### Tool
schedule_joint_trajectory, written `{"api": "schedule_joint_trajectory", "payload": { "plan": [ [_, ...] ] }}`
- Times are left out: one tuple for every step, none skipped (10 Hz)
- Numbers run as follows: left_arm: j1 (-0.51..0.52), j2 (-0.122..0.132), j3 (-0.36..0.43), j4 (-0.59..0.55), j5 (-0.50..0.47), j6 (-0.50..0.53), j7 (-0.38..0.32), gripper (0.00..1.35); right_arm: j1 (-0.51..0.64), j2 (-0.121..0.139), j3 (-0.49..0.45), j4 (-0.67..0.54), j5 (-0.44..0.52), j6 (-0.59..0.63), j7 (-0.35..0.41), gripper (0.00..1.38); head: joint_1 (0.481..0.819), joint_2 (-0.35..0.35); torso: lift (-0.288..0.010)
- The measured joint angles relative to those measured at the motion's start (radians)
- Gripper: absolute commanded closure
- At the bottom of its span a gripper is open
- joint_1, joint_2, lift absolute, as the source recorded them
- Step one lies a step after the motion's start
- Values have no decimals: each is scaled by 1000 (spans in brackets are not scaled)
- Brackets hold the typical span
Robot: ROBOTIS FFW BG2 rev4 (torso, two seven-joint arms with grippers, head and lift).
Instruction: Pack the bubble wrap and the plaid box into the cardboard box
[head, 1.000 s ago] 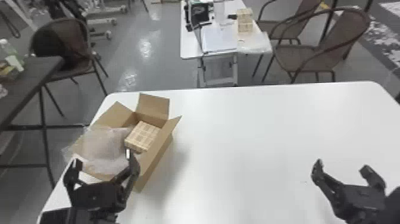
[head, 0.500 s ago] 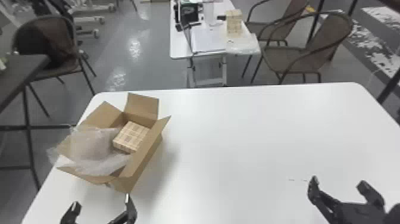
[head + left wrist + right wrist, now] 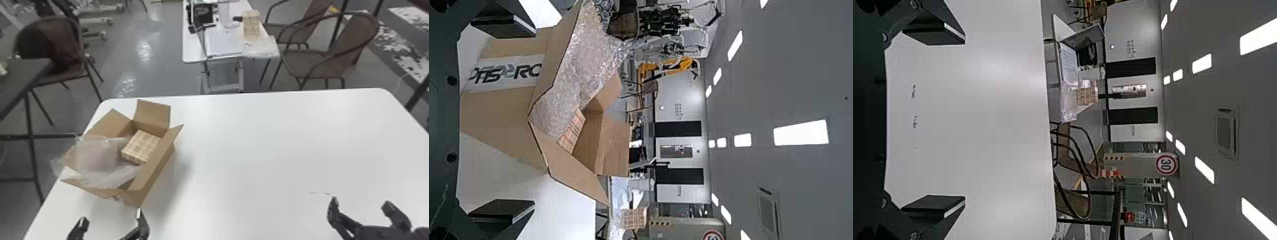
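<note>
In the head view, the plaid box [image 3: 140, 146] sits inside the open cardboard box [image 3: 156, 169] on the desk [image 3: 255, 143], bubble wrap [image 3: 99, 156] beside it, spilling over the rim. The left gripper [image 3: 111, 216] and right gripper [image 3: 360, 204] have parted jaws. The left wrist view shows the cardboard box beyond spread jaws; the right, the desk beyond open jaws.

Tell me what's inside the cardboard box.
In the cardboard box, the plaid box shows its top, with bubble wrap beside it, spilling over the rim. The bottom is mostly covered, so anything beneath them can't be seen.
</note>
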Motion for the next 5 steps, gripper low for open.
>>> {"api": "schedule_joint_trajectory", "payload": {
  "plan": [
    [-2, 0, 0, 0, -1, 0, 0, 98, -1, 0, 0, 0, 2, 0, 0, 160, 695, 103, -99],
    [-5, 0, 1, 0, -7, -3, 0, 98, -1, 1, 0, 0, 3, -1, -1, 160, 695, 102, -99],
    [-9, 0, 4, 0, -15, -7, 0, 98, -1, 4, 0, 0, 4, -2, -3, 160, 695, 103, -99],
    [-15, 2, 4, 0, -20, -9, 0, 98, -2, 13, 1, 2, 11, -5, -6, 160, 695, 102, -99],
    [-19, 12, 4, 0, -18, -8, -1, 98, -5, 24, 1, 3, 26, -13, -4, 160, 695, 105, -99]
  ]
}}
